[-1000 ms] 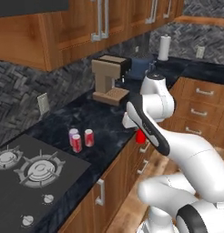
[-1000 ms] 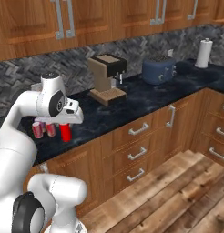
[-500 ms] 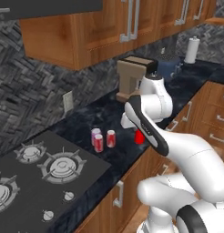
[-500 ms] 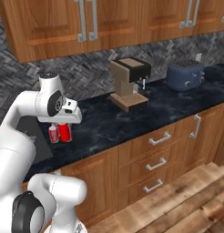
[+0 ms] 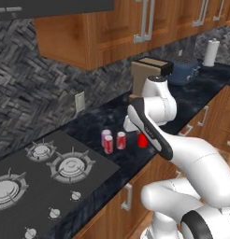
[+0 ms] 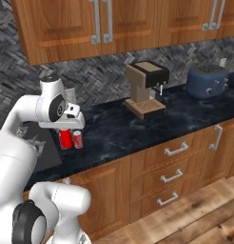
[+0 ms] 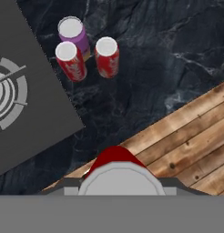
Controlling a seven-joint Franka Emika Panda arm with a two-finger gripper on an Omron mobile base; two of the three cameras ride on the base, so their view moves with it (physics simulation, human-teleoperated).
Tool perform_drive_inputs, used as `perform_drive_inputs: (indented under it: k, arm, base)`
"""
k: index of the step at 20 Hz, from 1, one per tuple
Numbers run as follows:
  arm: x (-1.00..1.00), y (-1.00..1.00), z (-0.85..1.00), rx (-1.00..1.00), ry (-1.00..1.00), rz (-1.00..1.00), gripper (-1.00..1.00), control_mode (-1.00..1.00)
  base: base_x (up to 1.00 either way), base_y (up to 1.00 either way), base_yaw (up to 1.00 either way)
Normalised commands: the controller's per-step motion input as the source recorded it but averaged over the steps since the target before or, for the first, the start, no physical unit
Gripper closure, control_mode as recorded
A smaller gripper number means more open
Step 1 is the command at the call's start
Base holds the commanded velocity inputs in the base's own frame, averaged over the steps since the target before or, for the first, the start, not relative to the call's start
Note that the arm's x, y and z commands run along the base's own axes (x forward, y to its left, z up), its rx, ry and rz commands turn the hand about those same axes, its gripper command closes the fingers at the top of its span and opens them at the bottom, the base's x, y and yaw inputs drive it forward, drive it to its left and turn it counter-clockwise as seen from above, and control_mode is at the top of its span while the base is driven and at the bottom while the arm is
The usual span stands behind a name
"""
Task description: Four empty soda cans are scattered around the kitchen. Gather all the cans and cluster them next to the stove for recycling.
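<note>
Three soda cans stand close together on the black counter right beside the stove (image 5: 51,172): a paler pink one (image 5: 105,136), a red one (image 5: 109,145) and another red one (image 5: 121,140). The hand view looks down on them as the pink can (image 7: 73,32) and the red cans (image 7: 70,61) (image 7: 107,57), next to the stove's corner (image 7: 22,100). My gripper (image 6: 66,129) is shut on a fourth red soda can (image 5: 142,140) (image 6: 65,139) (image 7: 114,164), held upright just above the counter's front edge, a short way right of the three.
A brown coffee machine (image 5: 147,74) (image 6: 146,88) stands further right on the counter, then a blue toaster (image 6: 209,81) and a paper towel roll (image 5: 210,52). A wall outlet (image 5: 80,100) sits behind the cans. Wood floor (image 7: 196,136) lies below the counter edge.
Both base views have shifted: the base has moved towards the stove, so the stove and the three cans are nearer. My arm keeps the same pose with the red can in its grip.
</note>
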Motion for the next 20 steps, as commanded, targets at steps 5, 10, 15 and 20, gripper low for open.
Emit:
perform_drive_inputs:
  k: [5, 10, 15, 20]
  arm:
    - [0.0, 0.0, 0.0, 0.0, 0.0, 0.0, 1.0, 1.0]
    - [0.0, 0.0, 0.0, 0.0, 0.0, 0.0, 1.0, 1.0]
    - [0.09, 0.0, -0.05, 0.0, 0.0, 0.03, 1.0, -1.0]
    - [0.17, -0.02, -0.11, 0.0, 0.0, 0.03, 1.0, -1.0]
  base:
    - [0.01, 0.06, 0.11]
    - [0.02, 0.01, 0.1]
    - [0.02, 0.0, 0.03]
    - [0.0, 0.0, 0.0]
